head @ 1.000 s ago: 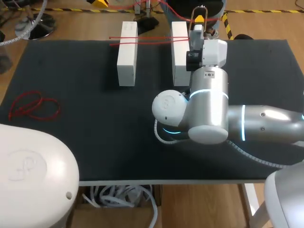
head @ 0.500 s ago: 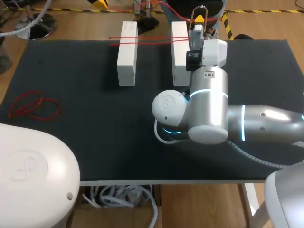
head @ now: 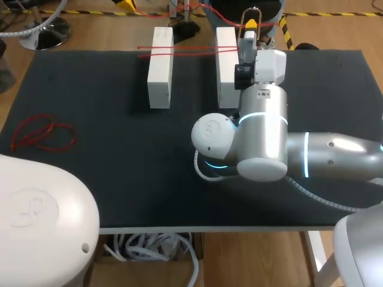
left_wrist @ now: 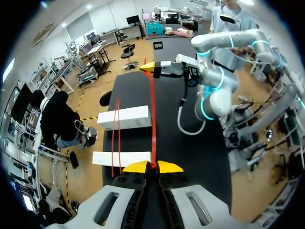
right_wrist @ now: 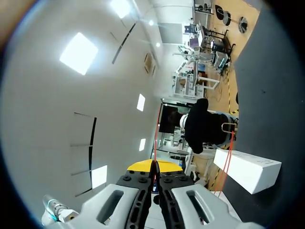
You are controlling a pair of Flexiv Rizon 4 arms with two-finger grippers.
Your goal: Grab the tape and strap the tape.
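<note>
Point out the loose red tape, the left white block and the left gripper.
loose red tape (head: 43,133), head view, crossing strands
left white block (head: 160,72), head view, top face
left gripper (left_wrist: 152,166), left wrist view, between yellow tips

right arm (head: 263,140) comes in from the right, elbow folded, wrist stretched far forward. right gripper (right_wrist: 153,166) nips the red tape (left_wrist: 153,109), yellow fingers pressed together. left gripper (left_wrist: 152,167) likewise, tips closed on the same tape, facing the right arm.

Bright even light, soft glare on the right arm (head: 335,146).
</note>
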